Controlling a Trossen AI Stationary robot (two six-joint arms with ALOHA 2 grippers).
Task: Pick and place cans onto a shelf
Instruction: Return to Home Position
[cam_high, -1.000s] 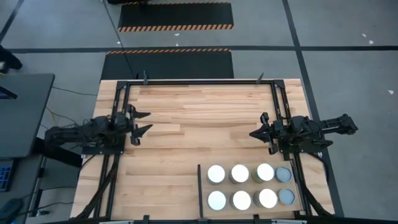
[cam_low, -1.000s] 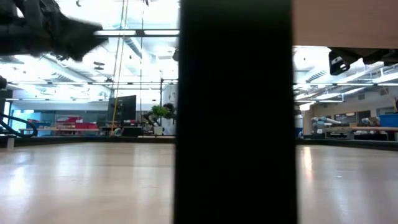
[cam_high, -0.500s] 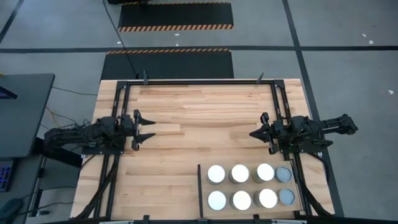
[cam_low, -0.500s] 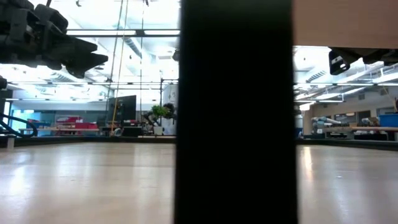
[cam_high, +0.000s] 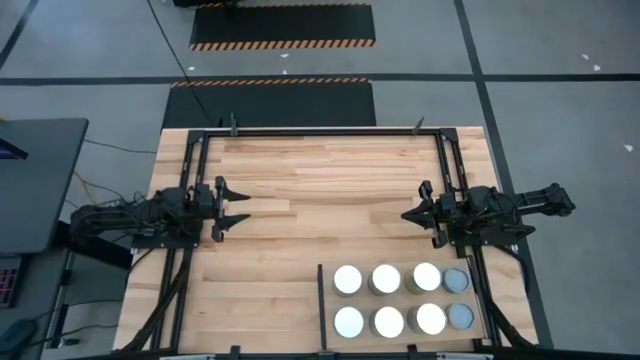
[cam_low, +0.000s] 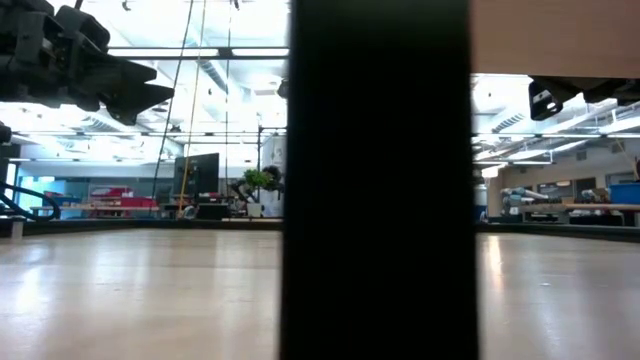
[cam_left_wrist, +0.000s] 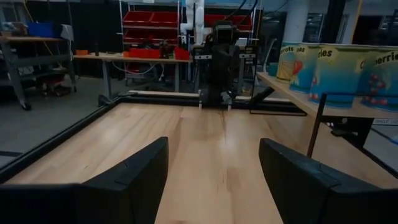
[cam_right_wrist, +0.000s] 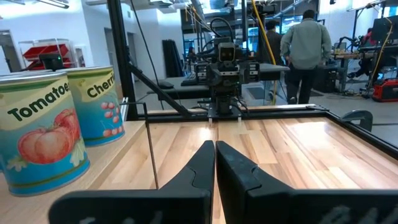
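Note:
Several cans (cam_high: 387, 300) stand upright on their bases in two rows on the shelf (cam_high: 331, 300), at the table's near right. In the left wrist view they show as blue-labelled cans (cam_left_wrist: 329, 65) on the raised board, in the right wrist view as a tomato can (cam_right_wrist: 38, 143) and a cherry can (cam_right_wrist: 94, 102). My left gripper (cam_high: 238, 204) hangs open over the table's left side, level, nothing between its fingers (cam_left_wrist: 134, 180). My right gripper (cam_high: 405, 215) hangs shut over the right side, level, just beyond the far row of cans, touching nothing.
A short black divider bar (cam_high: 320, 305) bounds the shelf on its left. Black frame bars (cam_high: 320, 131) run round the wooden table. A dark post (cam_low: 380, 180) blocks the middle of the low view. A person (cam_right_wrist: 305, 43) stands in the room beyond the table.
My left gripper has tipped its fingers down to level and rolled a little, staying over the table's left side with the same gap between its fingers. The cans have kept still.

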